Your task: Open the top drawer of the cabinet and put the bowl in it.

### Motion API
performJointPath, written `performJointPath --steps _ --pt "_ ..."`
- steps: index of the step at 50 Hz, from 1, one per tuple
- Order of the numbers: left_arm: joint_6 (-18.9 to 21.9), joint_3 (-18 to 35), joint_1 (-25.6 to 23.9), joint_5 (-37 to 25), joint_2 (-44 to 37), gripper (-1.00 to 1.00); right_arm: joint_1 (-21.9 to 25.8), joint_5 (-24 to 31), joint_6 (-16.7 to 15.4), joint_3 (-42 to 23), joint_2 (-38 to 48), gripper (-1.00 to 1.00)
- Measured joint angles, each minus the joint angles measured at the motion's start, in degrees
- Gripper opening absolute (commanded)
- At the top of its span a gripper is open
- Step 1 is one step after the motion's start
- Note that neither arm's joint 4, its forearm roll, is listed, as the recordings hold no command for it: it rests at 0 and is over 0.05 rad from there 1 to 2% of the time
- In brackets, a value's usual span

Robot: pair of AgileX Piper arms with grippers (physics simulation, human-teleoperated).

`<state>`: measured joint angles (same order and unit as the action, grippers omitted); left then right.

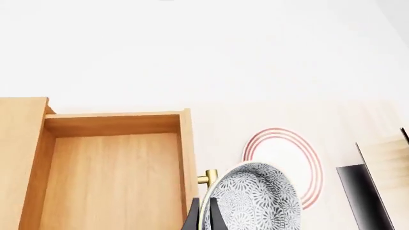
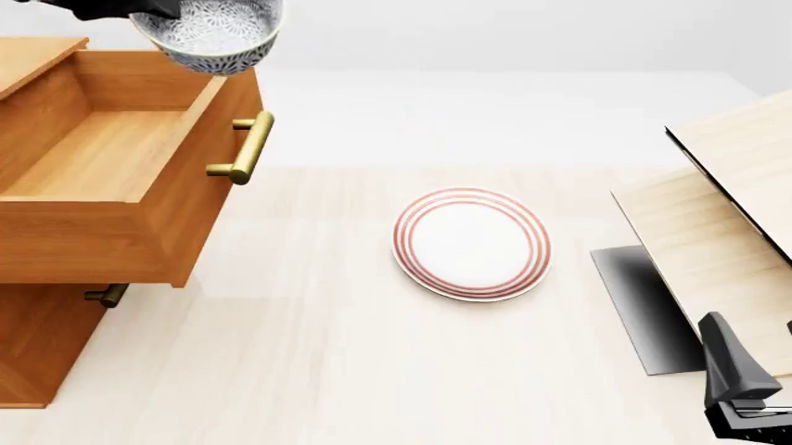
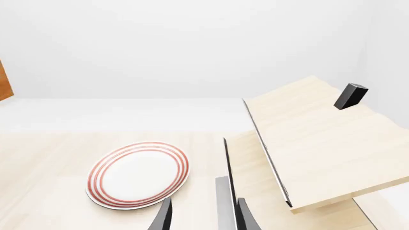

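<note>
One rigid, slick, breakable bowl (image 2: 213, 35) is hanging beside the open top drawer (image 2: 106, 158); we are pinching its rim in our left end effector (image 1: 206, 211); right end effector (image 3: 203, 215) is idling, apart.

We log the cabinet (image 2: 44, 343) at the far left of the surface (image 2: 322, 371), its top drawer (image 2: 118, 158) pulled out toward the right. The bowl (image 2: 213, 32) hangs in the air above the drawer's front edge, over the handle (image 2: 248, 146) end, carried by the left tool (image 1: 203, 218). A lower drawer's handle (image 2: 108, 295) sits under the open drawer. The plate (image 2: 472, 243) lies flat near the middle of the surface, well right of the cabinet. Right of the plate stands the slanted board structure (image 2: 730, 213). The right tool (image 3: 201, 218) sits at the near right corner, in front of that structure.
</note>
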<state>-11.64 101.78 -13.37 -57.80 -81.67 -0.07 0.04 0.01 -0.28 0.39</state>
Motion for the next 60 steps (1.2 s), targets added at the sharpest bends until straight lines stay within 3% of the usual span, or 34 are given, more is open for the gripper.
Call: performJointPath --steps 60 --pt "-10.3 -19.9 14.4 6.5 14.9 -1.0 0.0 0.0 0.0 0.0 0.0 1.0"
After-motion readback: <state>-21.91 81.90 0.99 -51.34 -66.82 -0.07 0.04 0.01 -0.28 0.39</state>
